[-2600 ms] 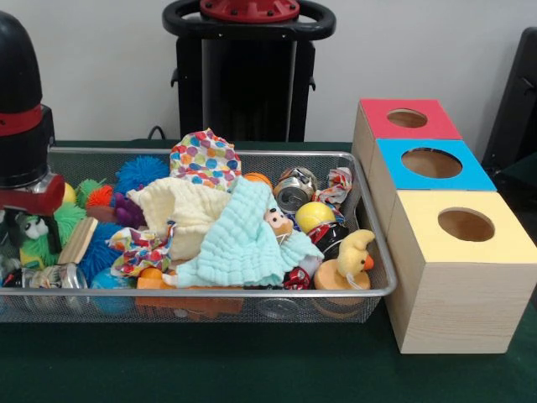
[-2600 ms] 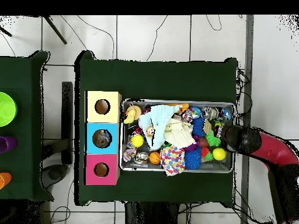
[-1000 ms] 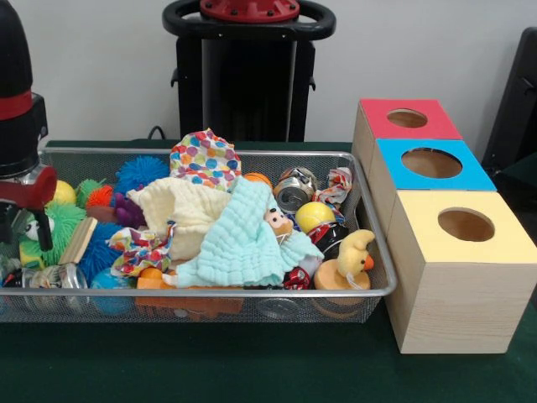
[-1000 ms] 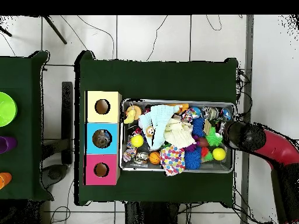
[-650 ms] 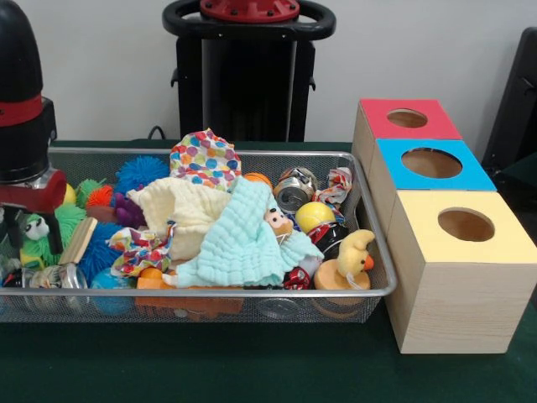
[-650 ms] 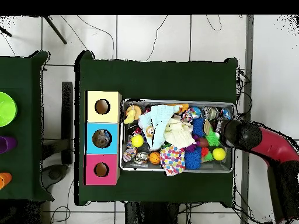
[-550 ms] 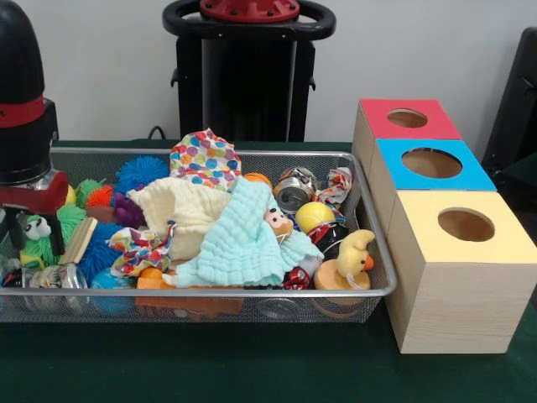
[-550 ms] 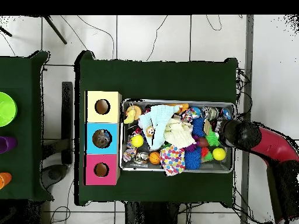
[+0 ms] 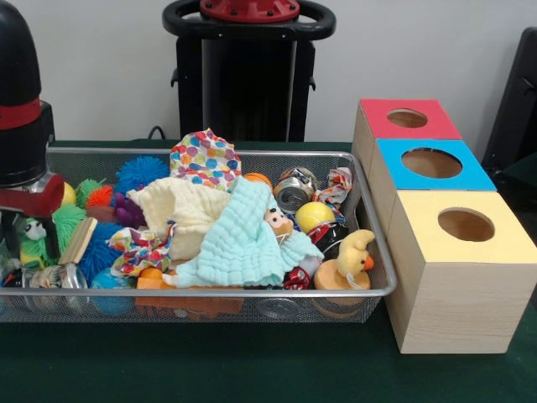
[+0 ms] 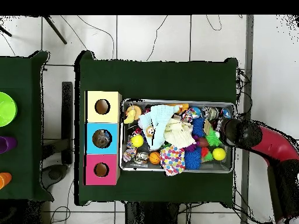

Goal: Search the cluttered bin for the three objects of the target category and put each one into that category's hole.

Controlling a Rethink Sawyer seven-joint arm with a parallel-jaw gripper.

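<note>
A shallow wire-mesh metal bin [image 9: 373,252] with rounded corners is taken here as the landmark. It is crowded: a soft waffle-textured mint cloth [image 9: 243,239] is draped at its middle, with a cream muslin cloth [image 9: 185,210] and a cloth with coloured dots [image 9: 204,159] behind it. Fuzzy spiky rubber balls in blue [image 9: 141,172] and green [image 9: 67,220] are piled at the bin's end under the arm, beside a flat wooden block [image 9: 77,241]. A dented shiny metal can [image 9: 294,191], a smooth yellow ball [image 9: 315,215] and a plush yellow duck on a round wooden base [image 9: 348,264] are found at the bin's other end.

The black tool [image 9: 29,235] is lowered into the bin at its arm-side end, around a small white and black toy [image 9: 33,228]; it is not gripped.

Just beside the bin's duck end, three plain wooden boxes are lined up touching, with round holes in a red lid [image 9: 409,118], a blue lid [image 9: 432,164] and a yellow lid [image 9: 464,225]. Free green worktop [image 9: 210,361] is left along the bin's long sides.
</note>
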